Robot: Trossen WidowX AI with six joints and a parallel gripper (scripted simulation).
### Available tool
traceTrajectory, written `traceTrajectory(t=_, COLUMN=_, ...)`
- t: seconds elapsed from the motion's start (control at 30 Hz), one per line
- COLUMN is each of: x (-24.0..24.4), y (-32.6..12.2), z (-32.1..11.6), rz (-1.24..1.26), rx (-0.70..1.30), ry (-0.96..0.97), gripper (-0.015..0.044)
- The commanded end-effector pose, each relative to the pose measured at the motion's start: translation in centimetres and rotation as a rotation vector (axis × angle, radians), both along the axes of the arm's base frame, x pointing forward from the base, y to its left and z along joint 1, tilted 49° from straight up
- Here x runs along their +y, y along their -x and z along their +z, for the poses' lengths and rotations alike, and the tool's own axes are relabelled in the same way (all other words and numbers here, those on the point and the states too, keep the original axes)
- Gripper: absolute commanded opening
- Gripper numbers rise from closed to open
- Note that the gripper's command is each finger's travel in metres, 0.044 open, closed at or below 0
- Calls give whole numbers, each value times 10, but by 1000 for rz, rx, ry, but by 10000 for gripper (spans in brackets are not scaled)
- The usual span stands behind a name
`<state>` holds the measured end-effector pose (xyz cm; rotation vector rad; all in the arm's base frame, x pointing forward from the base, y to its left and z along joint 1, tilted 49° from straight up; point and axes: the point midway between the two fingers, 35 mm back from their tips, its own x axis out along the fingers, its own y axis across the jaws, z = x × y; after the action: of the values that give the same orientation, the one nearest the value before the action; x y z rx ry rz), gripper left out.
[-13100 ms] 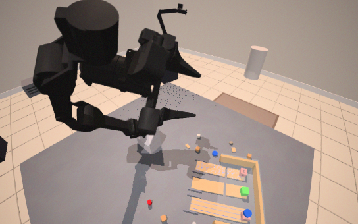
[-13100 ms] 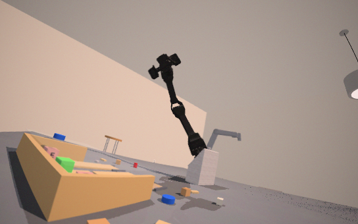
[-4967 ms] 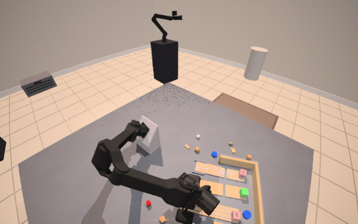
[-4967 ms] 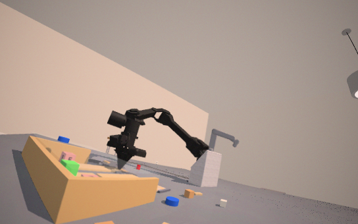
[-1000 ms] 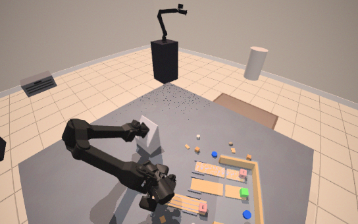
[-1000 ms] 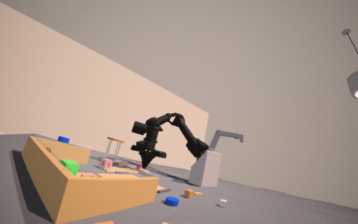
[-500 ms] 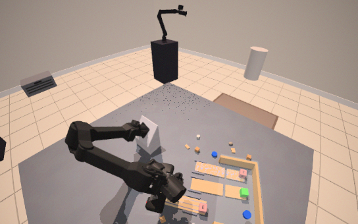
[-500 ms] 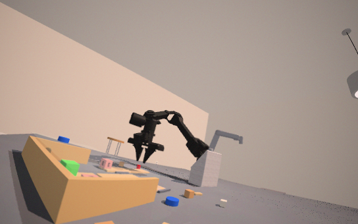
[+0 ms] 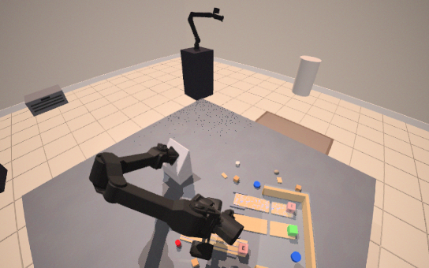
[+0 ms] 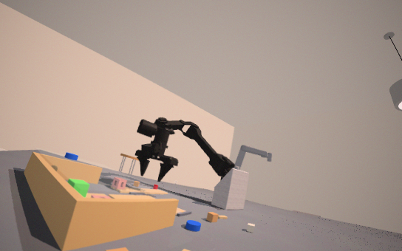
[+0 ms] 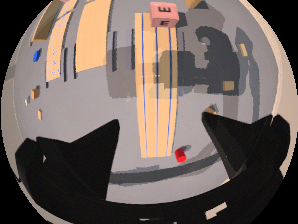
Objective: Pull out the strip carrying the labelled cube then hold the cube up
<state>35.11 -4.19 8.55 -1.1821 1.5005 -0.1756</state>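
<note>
The blue-lined wooden strip [image 9: 229, 247] [image 11: 149, 110] looks unbroken and carries a pink cube [image 9: 243, 248] [image 10: 119, 183] [image 11: 164, 15] marked E on its far end. My gripper [image 10: 151, 178] [image 11: 162, 120] is open and empty, above the strip's near part, with the cube beyond the fingertips. A speckled strip [image 9: 251, 202] [image 11: 56, 55] is separated by a gap from a short piece [image 9: 277, 208] bearing another pink marked cube [image 9: 291, 207]. A plain strip [image 9: 252, 224] [image 11: 93, 40] is likewise separated from a short piece [image 9: 277, 229] bearing a green cube [image 9: 292, 230] [image 10: 81, 187].
A wooden wall [image 9: 309, 228] [image 10: 125, 219] stands beyond the strips' far ends and turns along one side. A red cylinder [image 9: 178, 243] [image 10: 156, 187] [image 11: 180, 155] is beside the lined strip's near end. Blue discs [image 9: 256, 184] [image 9: 296, 257] and small orange blocks [image 9: 236, 179] lie around.
</note>
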Motion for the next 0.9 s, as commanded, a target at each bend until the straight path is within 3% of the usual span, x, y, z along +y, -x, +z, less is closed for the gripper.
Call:
traceTrajectory(t=0.0, x=8, y=-13, z=-3, rz=-1, rx=0, ry=4, gripper=440)
traceTrajectory(t=0.87, x=51, y=-86, z=-17, rz=-1, rx=-4, ry=1, gripper=440)
